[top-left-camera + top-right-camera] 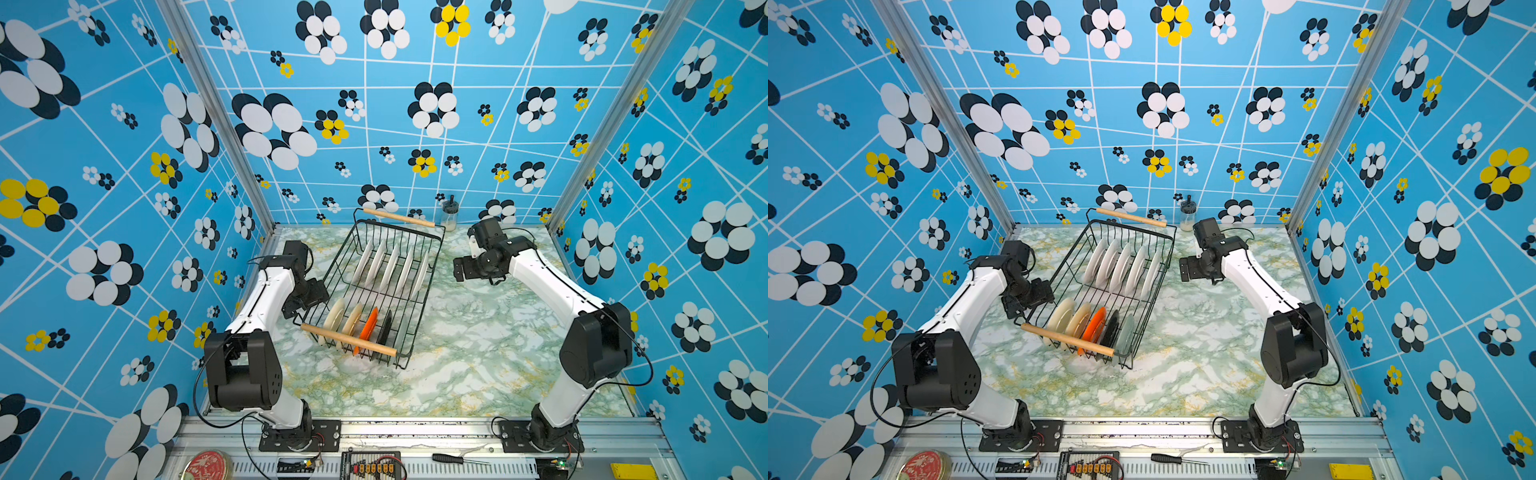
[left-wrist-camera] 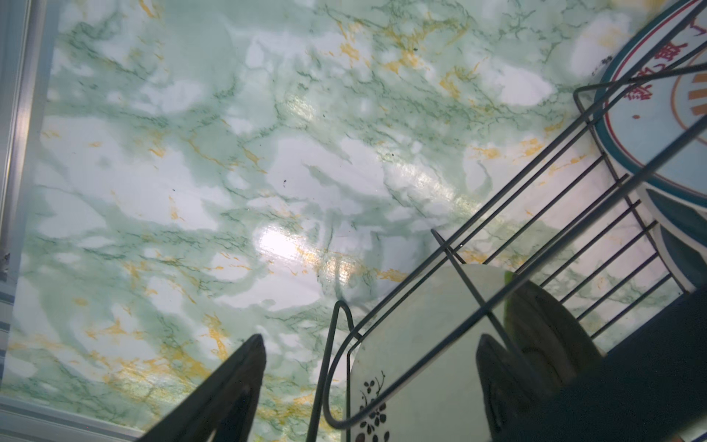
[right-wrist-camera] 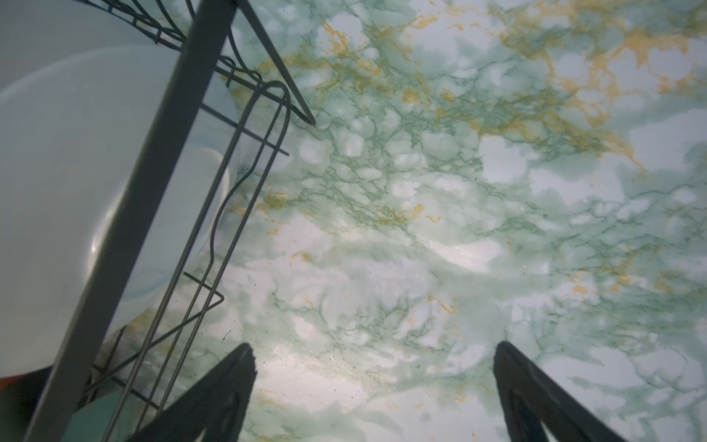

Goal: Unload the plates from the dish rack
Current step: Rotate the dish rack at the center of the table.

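The dish rack (image 1: 349, 340) sits slantwise in the middle of the marble table, seen in both top views. Its far row holds several white plates (image 1: 390, 266) on edge. Its near row holds smaller cream (image 1: 1059, 318), orange (image 1: 369, 324) and black (image 1: 384, 328) plates. My left gripper (image 1: 305, 299) is open at the rack's left wall near the front corner. In the left wrist view the gripper (image 2: 372, 337) straddles the rack's wire (image 2: 535, 172) and a cream flower-marked plate (image 2: 421, 344). A teal-rimmed emblem plate (image 2: 658, 126) stands further in. My right gripper (image 1: 459, 270) hangs open over bare table right of the rack (image 3: 153, 172), with nothing between its fingers (image 3: 237, 367).
A small glass jar (image 1: 449, 216) stands by the back wall behind the rack's far right corner. Patterned walls close three sides. On the front rail lie a red round tin (image 1: 208, 465), a screwdriver (image 1: 453, 459) and a yellow block (image 1: 631, 471).
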Controlling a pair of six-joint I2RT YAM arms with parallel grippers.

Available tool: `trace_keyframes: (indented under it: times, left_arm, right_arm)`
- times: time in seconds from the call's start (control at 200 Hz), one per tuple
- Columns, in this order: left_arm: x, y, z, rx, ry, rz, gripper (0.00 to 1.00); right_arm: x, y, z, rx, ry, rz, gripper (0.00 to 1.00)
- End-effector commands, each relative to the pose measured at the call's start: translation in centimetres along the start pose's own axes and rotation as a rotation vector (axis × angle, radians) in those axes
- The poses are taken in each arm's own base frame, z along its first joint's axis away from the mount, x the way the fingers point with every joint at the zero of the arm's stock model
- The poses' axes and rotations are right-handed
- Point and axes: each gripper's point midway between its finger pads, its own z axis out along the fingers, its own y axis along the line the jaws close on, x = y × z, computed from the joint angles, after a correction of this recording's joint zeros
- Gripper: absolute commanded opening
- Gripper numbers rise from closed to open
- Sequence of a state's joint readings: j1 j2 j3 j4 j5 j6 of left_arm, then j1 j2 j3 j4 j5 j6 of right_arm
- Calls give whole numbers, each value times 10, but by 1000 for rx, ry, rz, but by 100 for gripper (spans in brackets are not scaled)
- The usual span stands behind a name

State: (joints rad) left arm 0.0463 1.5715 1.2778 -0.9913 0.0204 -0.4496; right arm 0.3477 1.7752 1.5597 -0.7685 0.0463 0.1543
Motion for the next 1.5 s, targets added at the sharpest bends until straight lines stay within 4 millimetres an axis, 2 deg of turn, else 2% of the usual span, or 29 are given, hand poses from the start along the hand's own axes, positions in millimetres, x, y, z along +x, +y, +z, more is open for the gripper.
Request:
trace_keyframes:
  times: [0.0,0.295,0.555,0.68,0.835,0.91,0.94,0.95,0.97,1.155,1.319,1.494]
  left_arm:
    - [-23,7,1,-24,-26,-5,87]
    - [-62,0,7,-25,-51,-1,90]
    - [-94,-16,-12,7,-107,10,91]
    - [-101,-21,-20,26,-124,11,92]
    - [-106,-23,-33,34,-155,11,92]
    - [-106,-22,-37,32,-156,13,92]
    - [-105,-21,-39,31,-160,13,92]
    - [-105,-21,-40,31,-161,14,92]
    - [-104,-21,-42,32,-165,14,92]
    - [-94,-16,-68,48,-210,3,92]
    - [-68,-11,-97,93,-245,-14,92]
    - [-28,2,-113,112,-243,-40,92]
  right_arm:
    - [-32,11,-3,-22,-76,-69,99]
    - [-86,24,-15,-62,-199,-139,99]
    - [-125,45,-15,-145,-284,-190,99]
    - [-141,51,-11,-166,-315,-194,97]
    - [-152,54,-5,-171,-311,-197,96]
    - [-155,58,-1,-186,-303,-207,95]
    - [-158,59,-6,-192,-310,-210,94]
    - [-156,60,6,-192,-290,-211,94]
    - [-156,60,9,-192,-284,-214,93]
    - [-166,63,17,-196,-280,-228,90]
    - [-169,68,27,-213,-264,-239,84]
    - [-170,72,32,-238,-268,-245,77]
